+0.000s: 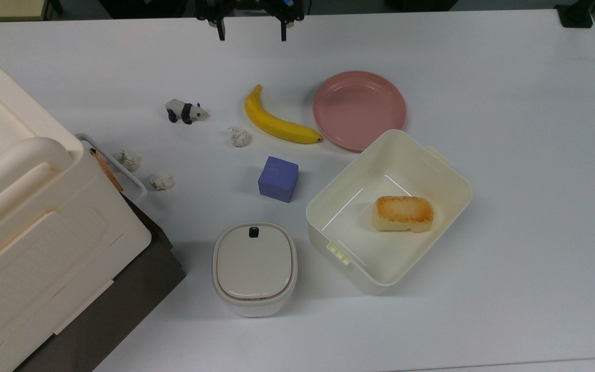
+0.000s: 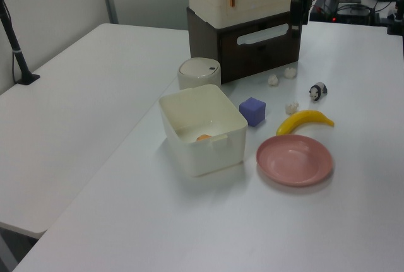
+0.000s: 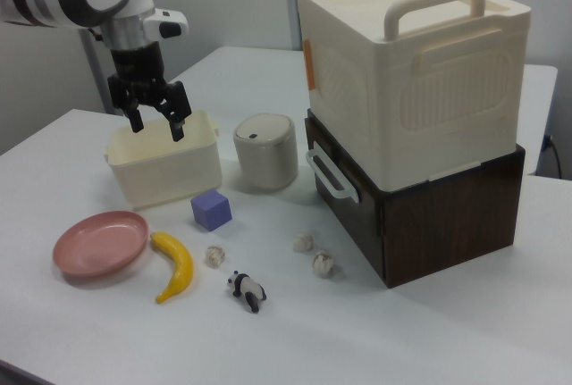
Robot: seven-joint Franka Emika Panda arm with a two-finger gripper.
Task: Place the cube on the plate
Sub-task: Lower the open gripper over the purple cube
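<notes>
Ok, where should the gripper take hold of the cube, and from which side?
From straight above, fingers closing on two opposite vertical faces of the cube. It sits flat on the table with open space all round; the banana and tub stand apart. The open gripper would likely need turning to match its slightly rotated faces.

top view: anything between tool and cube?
Yes. In the top view, the banana and a crumpled paper ball lie between the tool and cube.

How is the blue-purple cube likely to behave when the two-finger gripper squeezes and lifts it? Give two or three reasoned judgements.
The cube has flat faces, so it probably sits steady and will not roll. Its matte surface suggests the fingers should grip without much slipping. It looks solid and keeps sharp form, so it is likely stiff. The gripper hangs open, apart from it.
</notes>
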